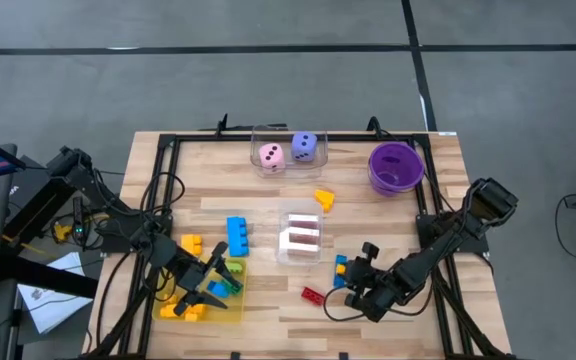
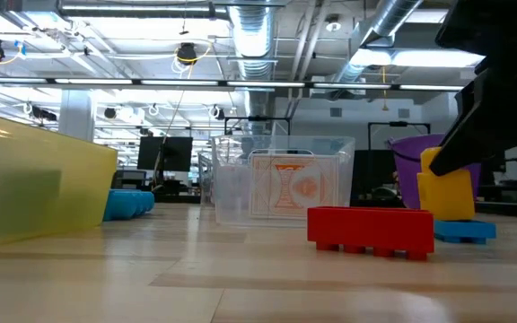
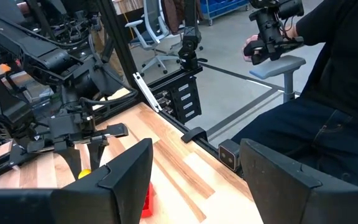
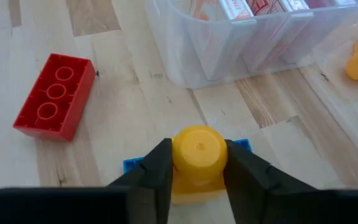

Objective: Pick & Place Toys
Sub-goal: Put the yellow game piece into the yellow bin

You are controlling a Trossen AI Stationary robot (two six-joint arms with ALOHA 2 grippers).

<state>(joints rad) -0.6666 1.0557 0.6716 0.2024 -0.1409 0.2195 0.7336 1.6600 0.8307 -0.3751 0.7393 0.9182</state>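
A yellow round-topped brick (image 4: 197, 149) stands on a flat blue brick (image 4: 134, 164) near the table's front right, and my right gripper (image 1: 345, 272) is shut on it. A red brick (image 1: 313, 294) lies on the table just beside them. My left gripper (image 1: 218, 278) hovers open over the yellow tray (image 1: 230, 312), which holds several toys, with nothing between its fingers (image 3: 129, 180). A blue brick (image 1: 238, 235) and a yellow brick (image 1: 190, 243) lie by the tray. A yellow shape (image 1: 325, 198) lies mid-table. My right gripper pinches the yellow brick's rounded upper part (image 4: 197, 144) between its two fingers (image 4: 157, 171), one on each side. The fingers slant down at it from the table's right. The brick sits upright on the blue brick (image 2: 465, 231), which lies flat on the table.
A clear box (image 1: 301, 235) of cards stands mid-table, close to my right gripper. A second clear box (image 1: 288, 150) at the far edge holds a pink and a purple die. A purple bowl (image 1: 396, 165) stands far right. A seated person (image 3: 328, 112) is beyond the table.
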